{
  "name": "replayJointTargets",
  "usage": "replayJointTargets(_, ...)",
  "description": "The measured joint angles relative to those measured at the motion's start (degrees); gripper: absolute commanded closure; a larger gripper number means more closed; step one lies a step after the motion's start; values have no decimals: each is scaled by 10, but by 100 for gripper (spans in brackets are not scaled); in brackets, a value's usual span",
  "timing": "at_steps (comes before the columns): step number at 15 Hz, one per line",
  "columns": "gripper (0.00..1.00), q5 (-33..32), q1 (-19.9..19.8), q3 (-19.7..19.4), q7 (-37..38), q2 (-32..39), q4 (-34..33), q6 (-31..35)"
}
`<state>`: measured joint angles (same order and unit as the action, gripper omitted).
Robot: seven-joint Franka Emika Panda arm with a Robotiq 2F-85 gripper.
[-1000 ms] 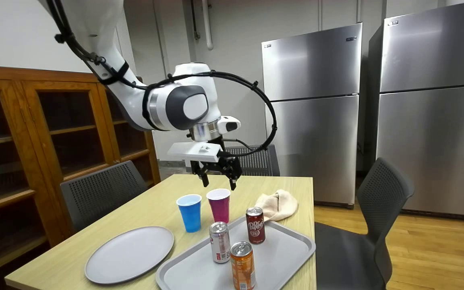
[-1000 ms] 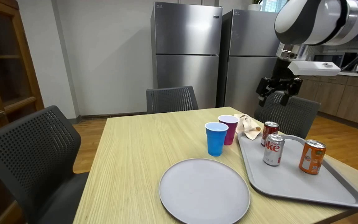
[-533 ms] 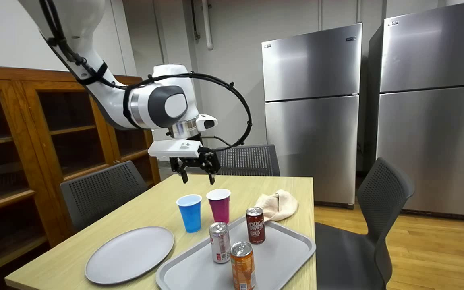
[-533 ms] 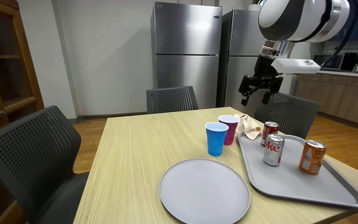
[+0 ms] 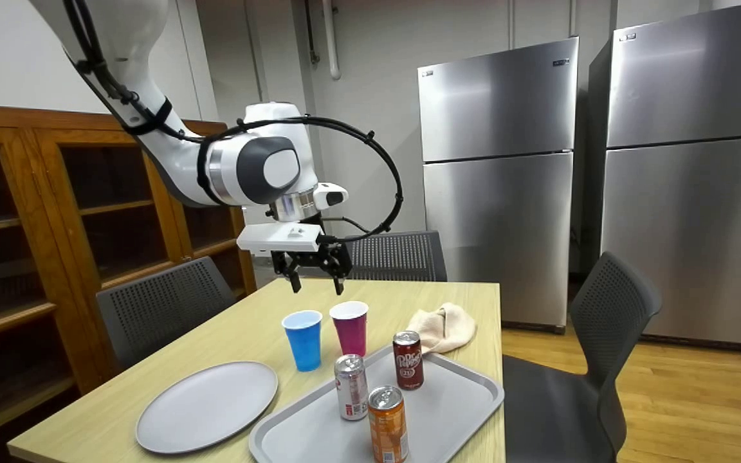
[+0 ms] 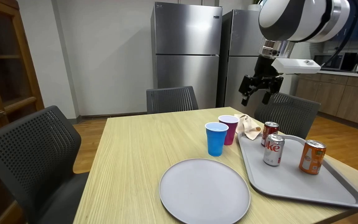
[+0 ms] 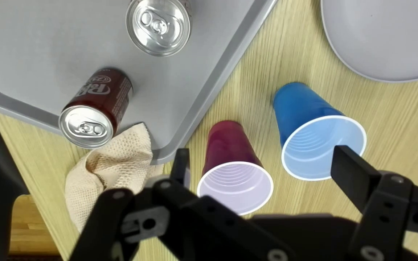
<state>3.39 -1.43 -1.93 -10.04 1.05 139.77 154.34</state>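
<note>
My gripper [image 5: 317, 287] is open and empty, pointing down well above the table; it also shows in another exterior view [image 6: 255, 101] and in the wrist view [image 7: 261, 161]. The magenta cup [image 7: 227, 145] with a white inside appears between the fingers in the wrist view, lower down and not touched. The blue cup [image 7: 299, 105] stands beside it, its rim partly hidden by a finger. Both cups are upright. A dark red Dr Pepper can [image 5: 408, 363], a silver Coke can [image 6: 273, 152] and an orange can [image 6: 312, 158] stand on the grey tray [image 6: 306, 189].
A round grey plate [image 6: 204, 189] lies on the wooden table [image 6: 129, 174], beside the tray and cups. A beige cloth [image 5: 444, 328] lies crumpled at the tray's corner. Dark chairs [image 5: 164, 308] stand around the table. A wooden cabinet [image 5: 113, 186] and steel fridges [image 5: 499, 193] stand behind.
Over the last second, the arm and open gripper moved left in both exterior views, then held still for the last half second. The cups, cans, tray, plate and cloth have not moved.
</note>
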Motion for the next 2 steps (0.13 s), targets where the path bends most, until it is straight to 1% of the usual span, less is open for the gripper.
replayJointTargets(2,0,0,0,0,0,0,0,0)
